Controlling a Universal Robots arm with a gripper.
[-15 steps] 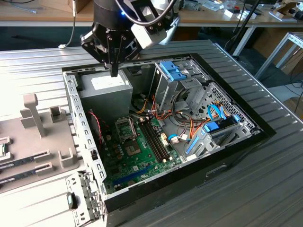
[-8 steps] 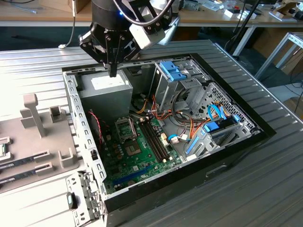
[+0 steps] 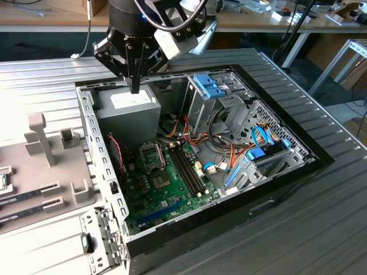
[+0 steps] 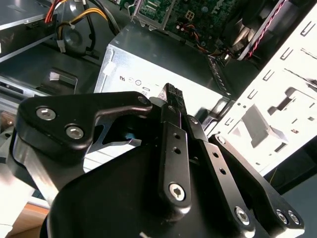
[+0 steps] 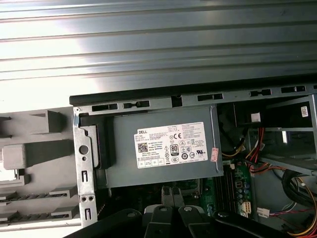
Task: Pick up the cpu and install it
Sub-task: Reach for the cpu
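Grey power-supply box (image 3: 127,112) sits at 11 o'clock inside the open PC case (image 3: 241,203) in the exterior view. The gripper (image 3: 135,85) hangs over the box's labelled top, pointing down; can't tell if it's touching. Fingers (image 4: 171,106) are closed flat against each other in the second wrist view. The cpu (image 3: 3,182) looks like the small silver square with a green rim on the grey fixture tray (image 3: 51,177), at 9 o'clock of the case. It's cut by the frame edge and well apart from the gripper. Socket frame (image 3: 152,156) is on the green motherboard (image 3: 172,197), at 5 o'clock from the box.
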